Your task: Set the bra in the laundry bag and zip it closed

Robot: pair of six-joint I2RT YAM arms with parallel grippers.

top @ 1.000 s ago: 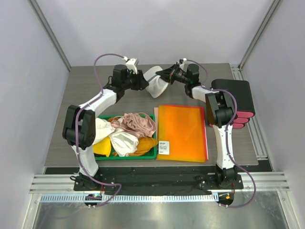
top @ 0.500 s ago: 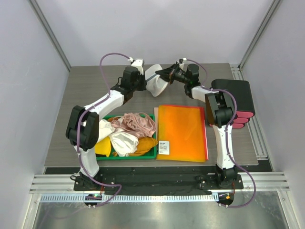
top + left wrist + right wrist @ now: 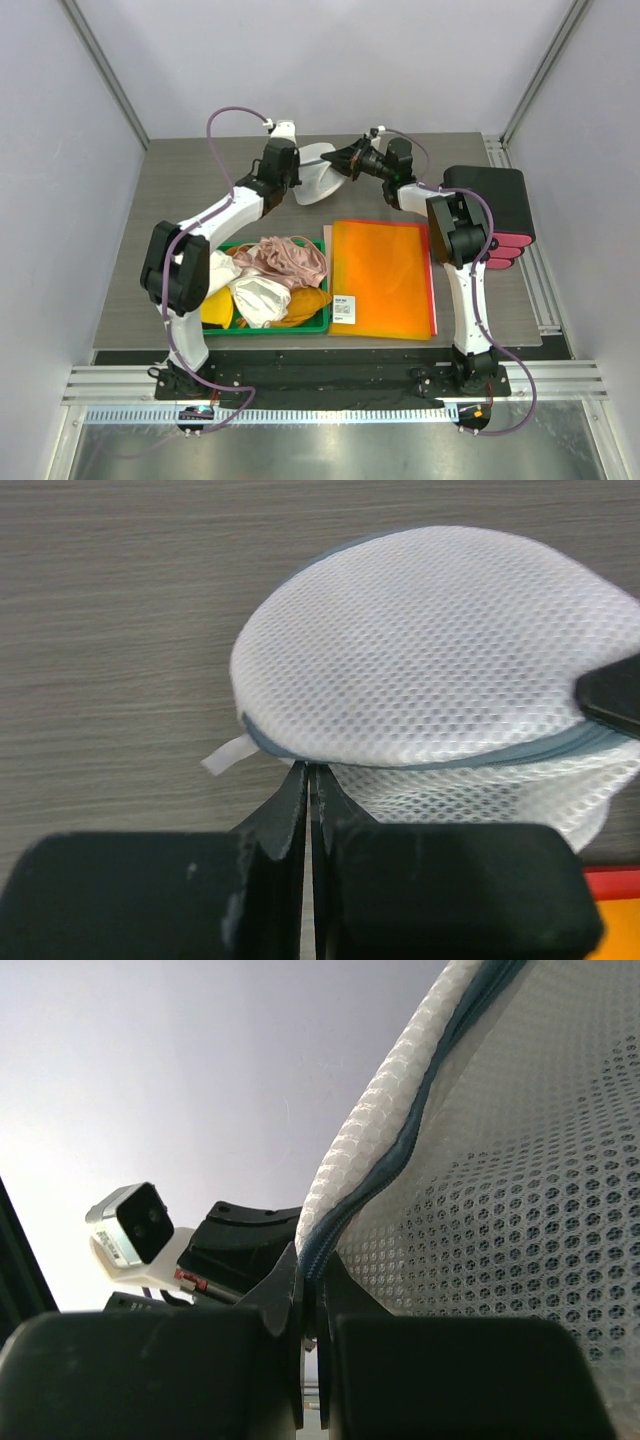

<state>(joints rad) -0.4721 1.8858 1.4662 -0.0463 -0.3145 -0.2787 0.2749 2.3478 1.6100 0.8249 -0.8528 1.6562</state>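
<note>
The white mesh laundry bag (image 3: 318, 180), at the far side of the table (image 3: 190, 180), is pinched at its zipper rim by the right gripper (image 3: 347, 160). The left gripper (image 3: 306, 778), open a second ago, has clenched its fingers at the rim beside the white tab (image 3: 228, 754), so zipping looks imminent. No black bra shows.

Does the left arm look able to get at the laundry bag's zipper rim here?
Likely yes: the left gripper sits shut right against the laundry bag's zippered rim with nothing between, while the right gripper pinches the opposite edge.
</note>
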